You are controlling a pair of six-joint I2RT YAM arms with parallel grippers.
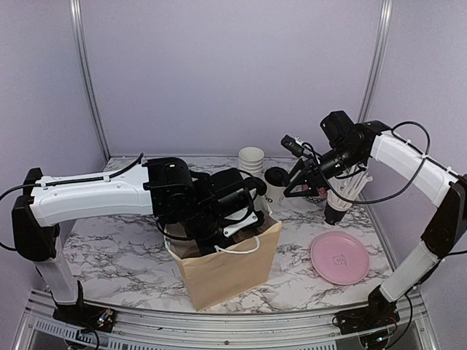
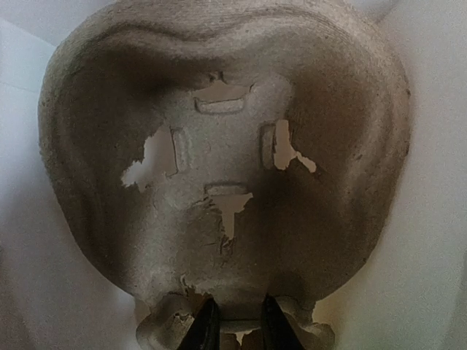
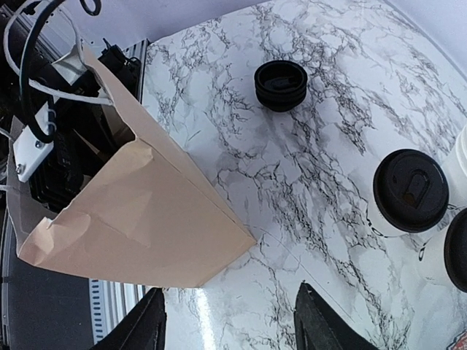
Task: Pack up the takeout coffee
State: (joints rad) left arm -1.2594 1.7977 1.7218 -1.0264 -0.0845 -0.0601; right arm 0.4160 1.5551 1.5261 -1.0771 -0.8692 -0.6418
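A takeout coffee [image 3: 410,191], a white cup with a black lid, stands on the marble table; it shows in the top view [image 1: 276,182] too. A second black-lidded cup [image 3: 458,248] is cut off at the right edge. My right gripper [image 3: 230,329] hangs open above the table between the brown paper bag [image 3: 139,211] and the cups, holding nothing. My left arm [image 1: 219,211] reaches down into the bag [image 1: 230,266]. Its gripper [image 2: 239,332] is opening to let go of the edge of a grey pulp cup carrier [image 2: 219,146] that fills the left wrist view.
A stack of loose black lids [image 3: 281,85] lies beyond the bag. A stack of lidless white cups [image 1: 252,159] stands at the back. A pink plate [image 1: 339,257] lies at the front right. Booth walls close in three sides.
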